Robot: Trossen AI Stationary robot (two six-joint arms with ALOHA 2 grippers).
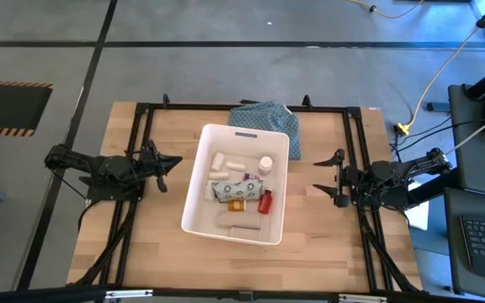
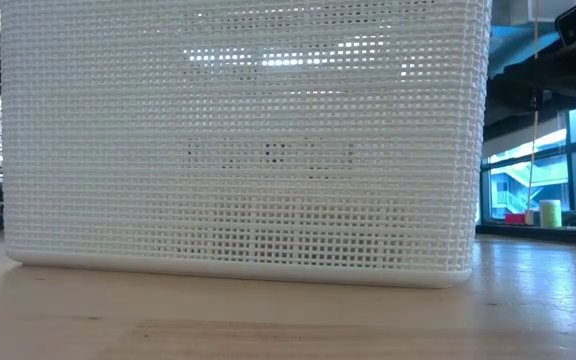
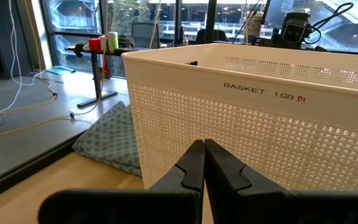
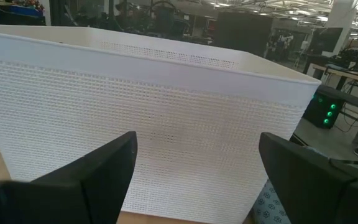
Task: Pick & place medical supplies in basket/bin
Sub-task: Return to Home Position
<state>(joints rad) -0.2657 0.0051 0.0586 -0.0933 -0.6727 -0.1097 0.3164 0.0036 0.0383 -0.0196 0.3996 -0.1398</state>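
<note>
Wooden table point(image 1: 141, 252) is carrying one bin and one cloth between two grippers. Left gripper point(image 1: 175, 162) is hovering with its fingers pressed together. The bin point(image 1: 195, 181) is standing just ahead of its tips, blocking the way. Inside are lying one pouch point(image 1: 231, 190), one orange item point(image 1: 237, 204), one red bottle point(image 1: 265, 202) and several white pieces. The cloth point(image 1: 268, 118) is bunching against the bin's far wall. Right gripper point(image 1: 327, 175) is hovering with its fingers spread wide, the bin ahead of it.

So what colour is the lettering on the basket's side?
Black lettering on the basket, red mark after it; clearest in left wrist view.
</note>
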